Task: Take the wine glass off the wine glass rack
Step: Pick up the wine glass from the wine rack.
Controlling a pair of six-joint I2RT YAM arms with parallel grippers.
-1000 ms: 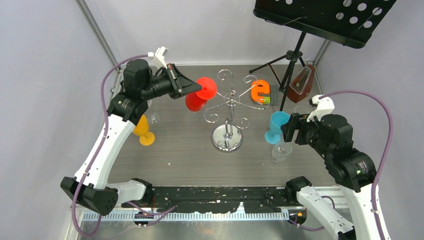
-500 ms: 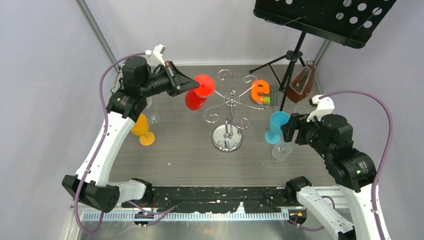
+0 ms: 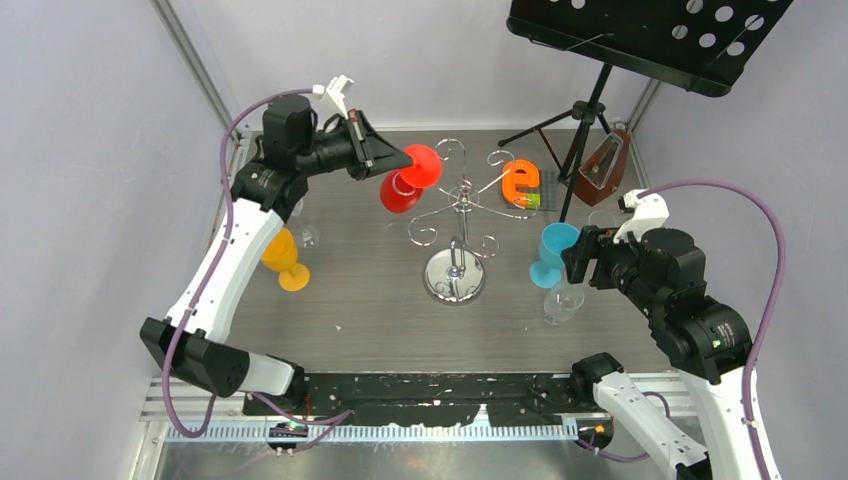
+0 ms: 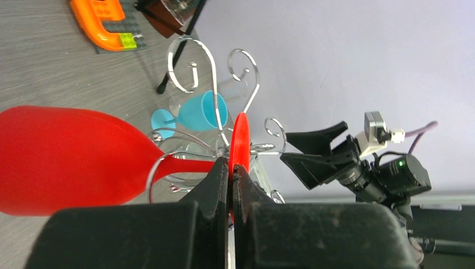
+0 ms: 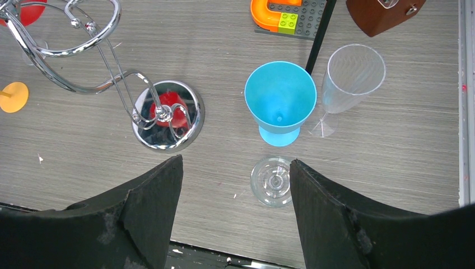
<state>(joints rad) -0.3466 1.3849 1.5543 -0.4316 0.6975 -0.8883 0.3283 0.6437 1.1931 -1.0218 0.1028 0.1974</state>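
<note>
The chrome wine glass rack (image 3: pixel 460 205) stands mid-table on its round mirrored base (image 5: pixel 168 115). A red wine glass (image 3: pixel 400 192) lies sideways at the end of the rack's left arm. In the left wrist view its stem passes through a chrome scroll loop (image 4: pixel 152 178). My left gripper (image 3: pixel 402 165) is shut on the thin edge of the glass's round foot (image 4: pixel 241 137), the bowl (image 4: pixel 67 159) hanging to the left. My right gripper (image 5: pixel 235 185) is open and empty, high over the table right of the rack.
A blue glass (image 3: pixel 552 252) and a clear glass (image 3: pixel 563 303) stand by my right gripper, with a clear flute (image 5: pixel 353 78) behind. An orange glass (image 3: pixel 285 258) stands at the left. An orange letter block (image 3: pixel 520 182), a metronome (image 3: pixel 603 170) and a black music stand (image 3: pixel 650 35) are at the back right.
My left gripper has moved right and toward the back with the red glass, tilting it and bringing its foot closer to the rack's post. The right arm has not moved.
</note>
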